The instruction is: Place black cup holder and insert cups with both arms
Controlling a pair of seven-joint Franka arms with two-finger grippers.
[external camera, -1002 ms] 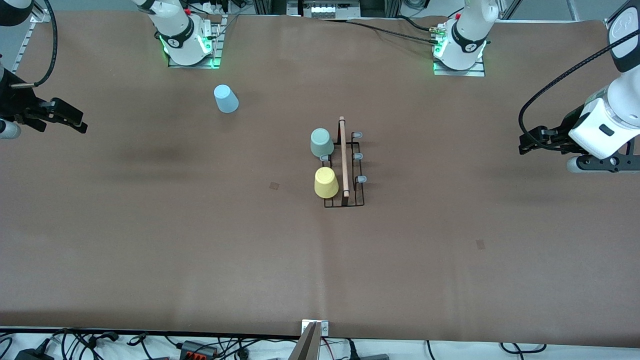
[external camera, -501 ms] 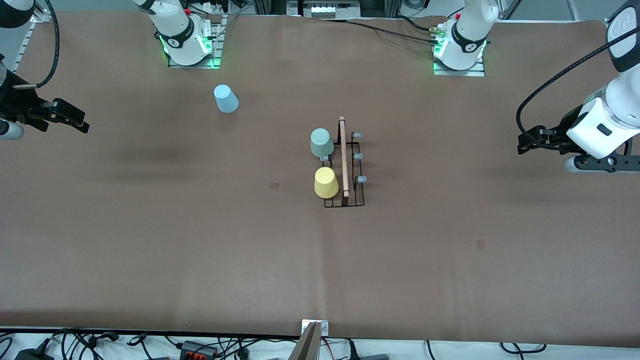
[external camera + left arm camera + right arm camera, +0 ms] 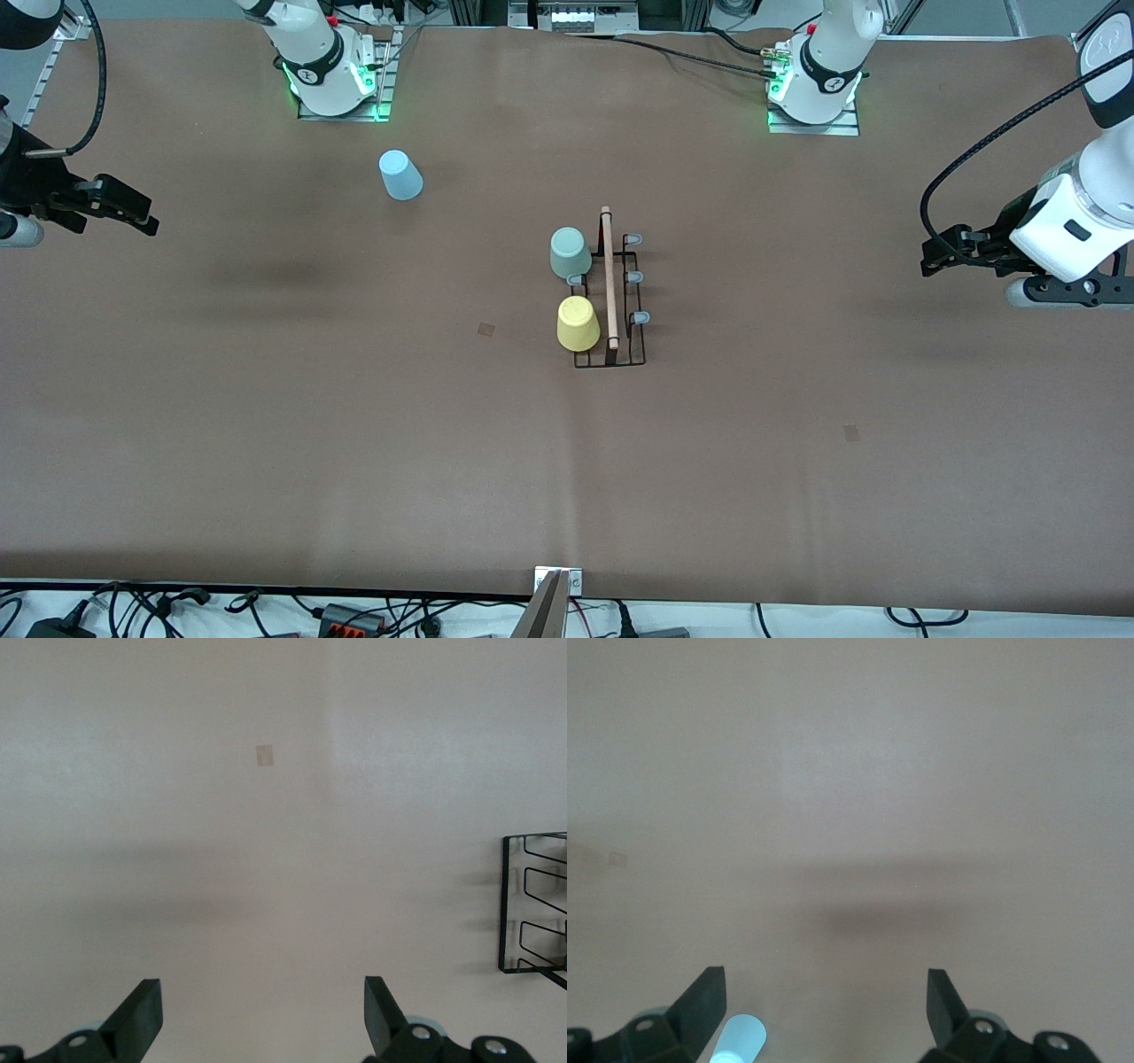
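hovering apart: right pincer (image 3: 133, 215) | blue cup (image 3: 400, 175) | holder | left pincer (image 3: 941, 254)

Only the black cup holder (image 3: 609, 292) at frame centre and a blue cup (image 3: 400, 175) at upper left interrupt the bare worktop (image 3: 266, 425).

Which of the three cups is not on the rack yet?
The light blue cup: it sits alone on the table near the right arm's base, while the pale green cup and yellow cup sit upside down on the black cup holder.
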